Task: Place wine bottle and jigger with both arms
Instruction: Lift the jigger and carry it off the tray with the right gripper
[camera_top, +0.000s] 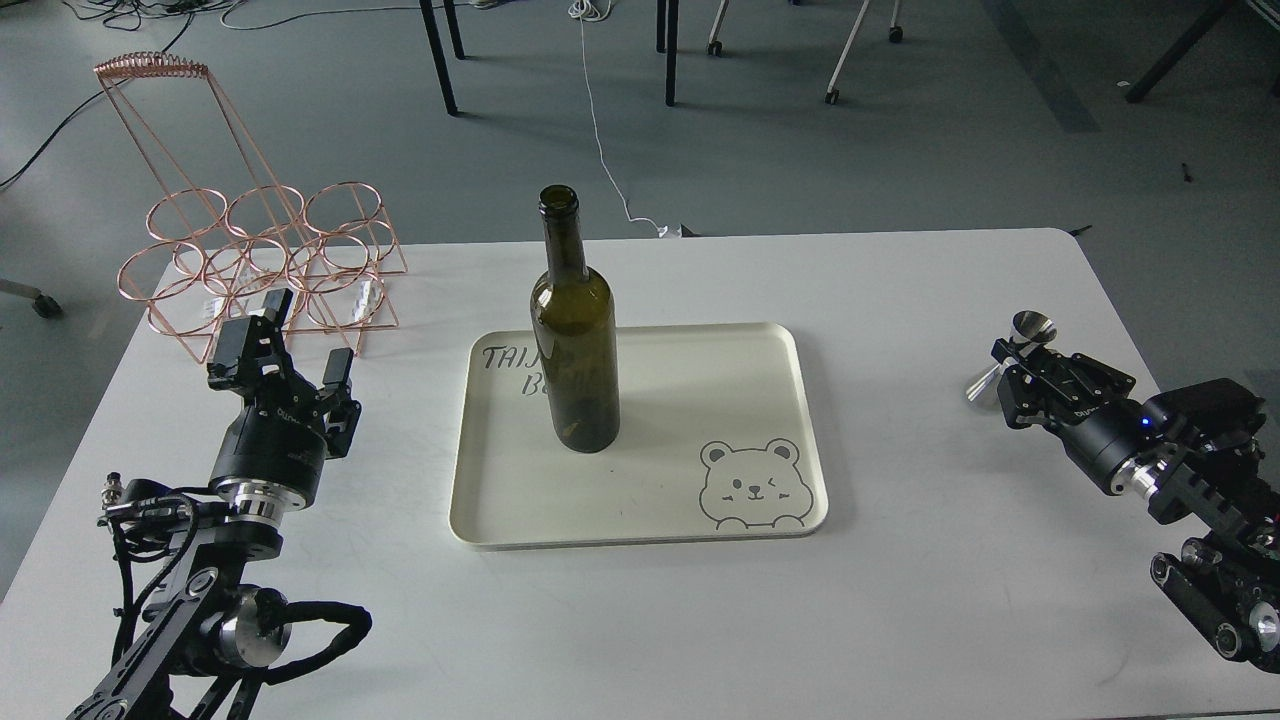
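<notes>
The wine bottle (574, 345), dark olive-green and unlabelled, stands upright on the left part of the cream tray (780, 345). The silver jigger (1032, 326) is at the table's right side, tilted, with its lower cone close to the tabletop. My right gripper (1010, 362) is shut on the jigger's waist. My left gripper (310, 335) is open and empty, left of the tray and well apart from the bottle.
A copper wire bottle rack (260, 265) stands at the back left corner of the white table (900, 600), just behind my left gripper. The tray bears a bear drawing (752, 485) at its front right. Chair legs and cables are on the floor beyond.
</notes>
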